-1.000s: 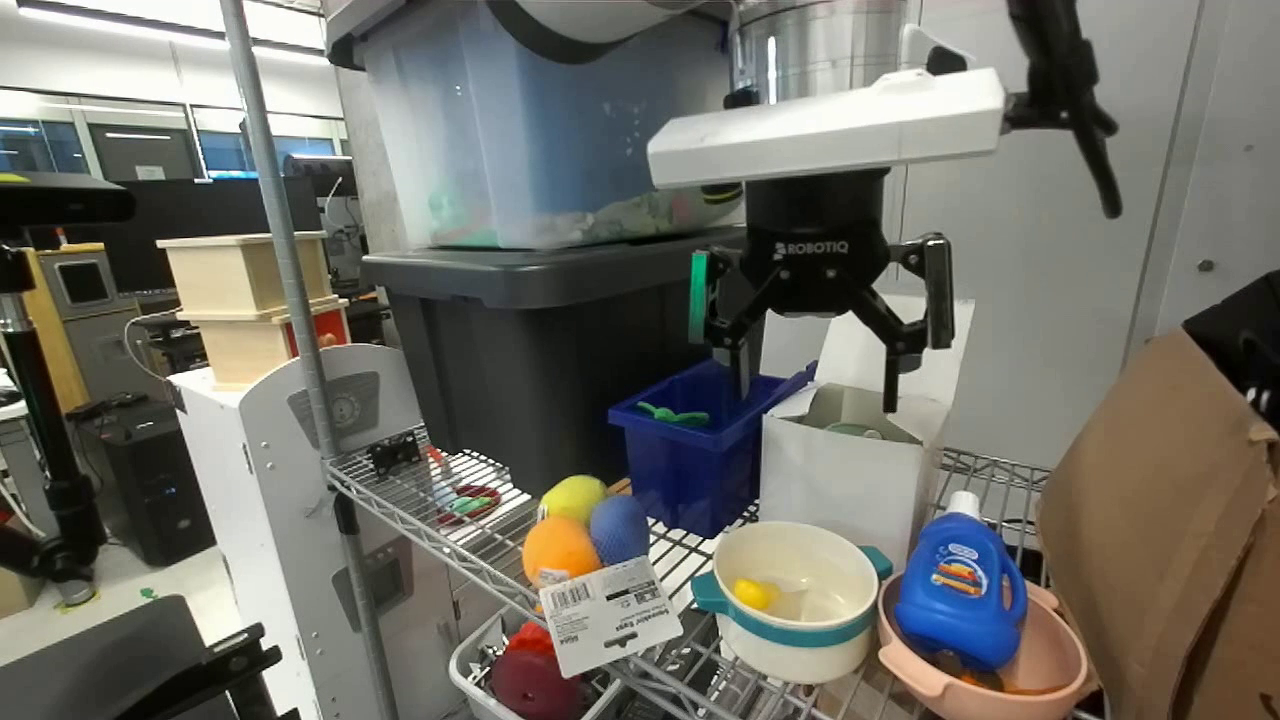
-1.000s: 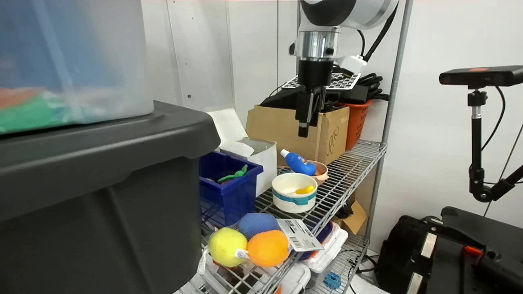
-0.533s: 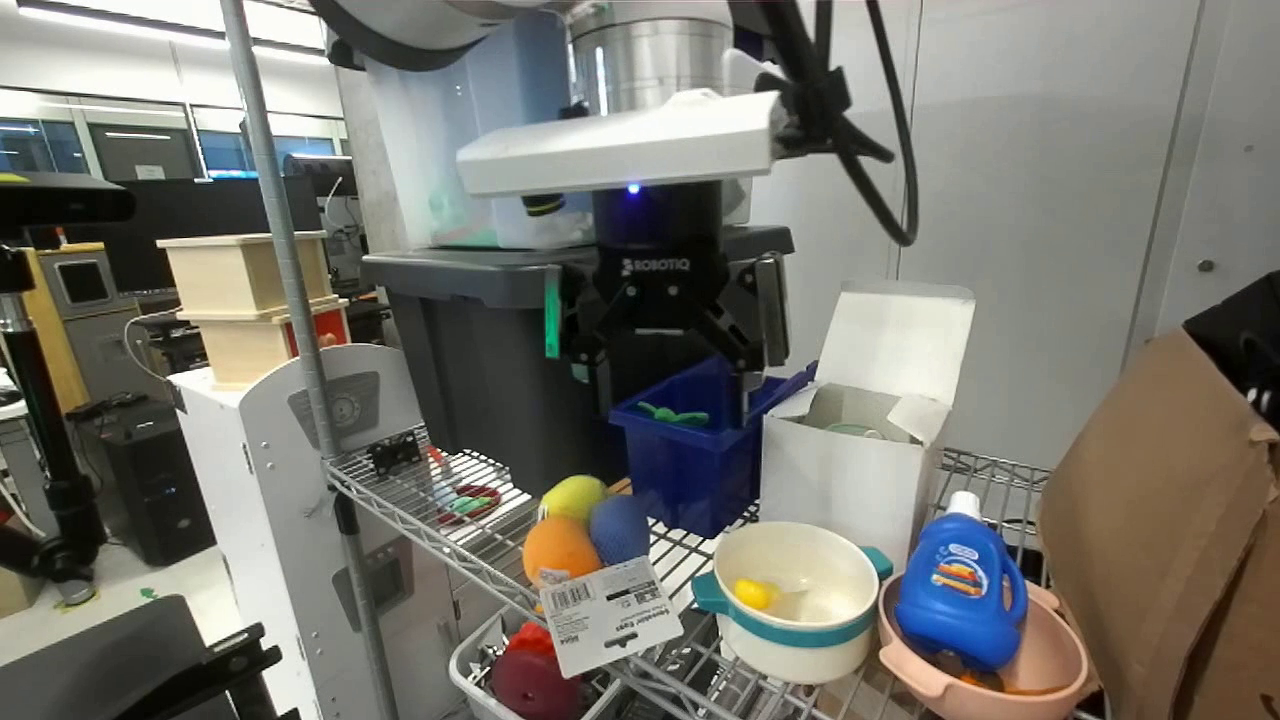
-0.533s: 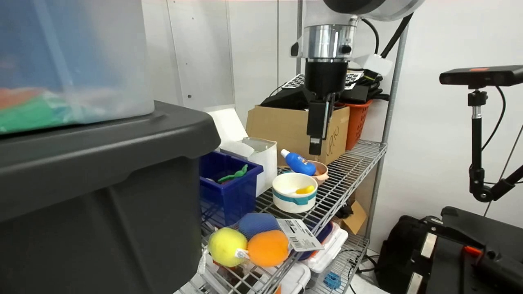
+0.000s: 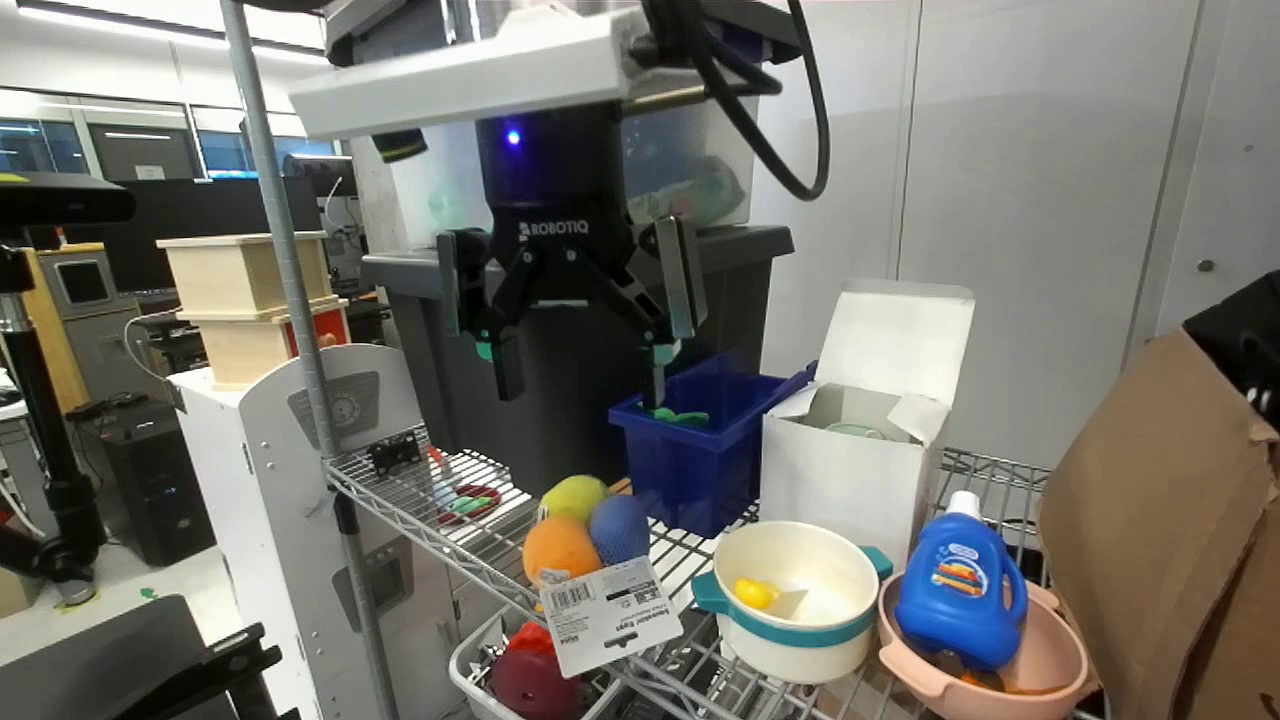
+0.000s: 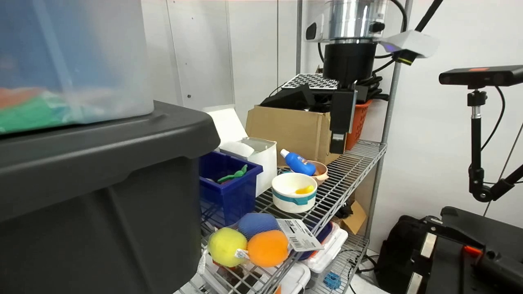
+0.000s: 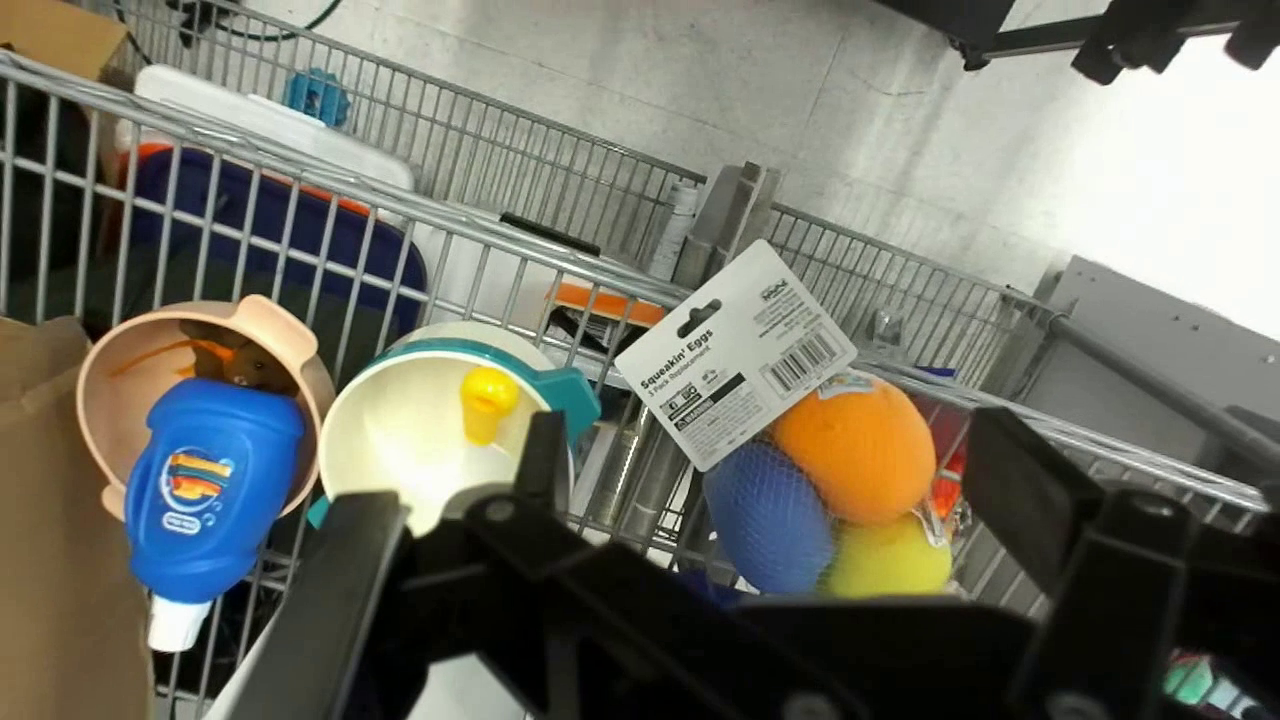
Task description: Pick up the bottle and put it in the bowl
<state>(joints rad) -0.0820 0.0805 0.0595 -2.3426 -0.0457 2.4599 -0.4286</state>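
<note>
peach bowl (image 5: pixel 1000 704) partly hidden, cardboard box (image 5: pixel 1140 520) cropped

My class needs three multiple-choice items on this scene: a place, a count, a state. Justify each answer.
1. The blue bottle sits in the...
A) white bowl
B) orange-tan bowl
C) dark-blue bin

2. How many netted balls are bunched together?
A) Two
B) Five
C) Three

3. How does the gripper stand?
A) Open, holding nothing
B) Shut on the bottle
C) Shut, empty

1 B: the wrist view shows its lower end inside that bowl.
2 C: one orange, one blue, one yellow.
3 A: its jaws stand apart, nothing between them.
</note>
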